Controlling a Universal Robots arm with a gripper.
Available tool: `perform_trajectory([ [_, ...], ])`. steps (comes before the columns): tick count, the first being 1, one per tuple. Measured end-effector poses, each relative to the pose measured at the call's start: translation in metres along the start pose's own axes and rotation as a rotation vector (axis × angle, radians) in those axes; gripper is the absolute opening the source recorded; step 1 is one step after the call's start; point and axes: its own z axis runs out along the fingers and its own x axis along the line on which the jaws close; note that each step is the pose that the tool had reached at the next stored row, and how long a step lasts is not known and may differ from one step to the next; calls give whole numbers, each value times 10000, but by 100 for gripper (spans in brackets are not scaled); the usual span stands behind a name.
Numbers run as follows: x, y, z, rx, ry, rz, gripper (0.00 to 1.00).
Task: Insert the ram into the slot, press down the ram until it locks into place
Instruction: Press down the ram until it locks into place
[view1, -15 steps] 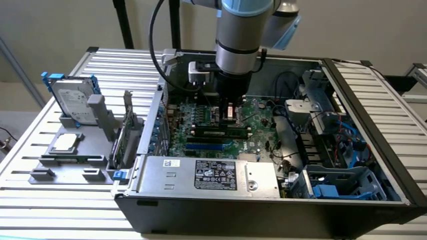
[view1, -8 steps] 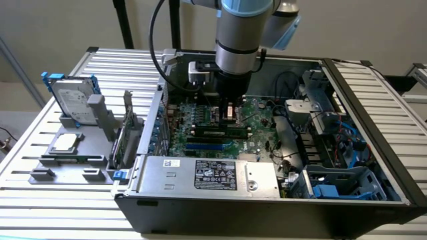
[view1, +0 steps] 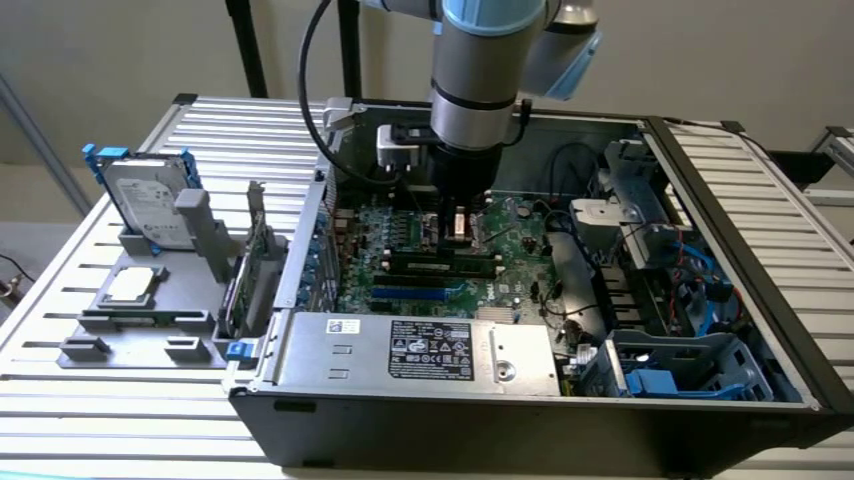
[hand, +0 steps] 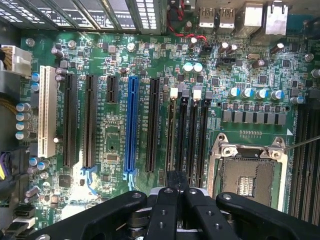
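You are at the pressing step, by my judgement. The ram (view1: 441, 267) lies along the slot (view1: 400, 262), 1 of 4 parallel black sockets on the board. The gripper (view1: 458, 232) hangs just above its middle, jaws drawn together and clamped on nothing that I can make out. Seating it calls for a straight, even push, so that both pale end clips close. The white sticker (view1: 430, 348) on the metal housing carries print too small to read.
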Motion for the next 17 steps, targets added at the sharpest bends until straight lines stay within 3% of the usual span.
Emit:
perform_trajectory([
  [7,-3,1,13,29,-40,0,11],
  [13,1,-5,-161,9,-29,-1,11],
  [17,2,-15,-191,3,-30,0,11],
])
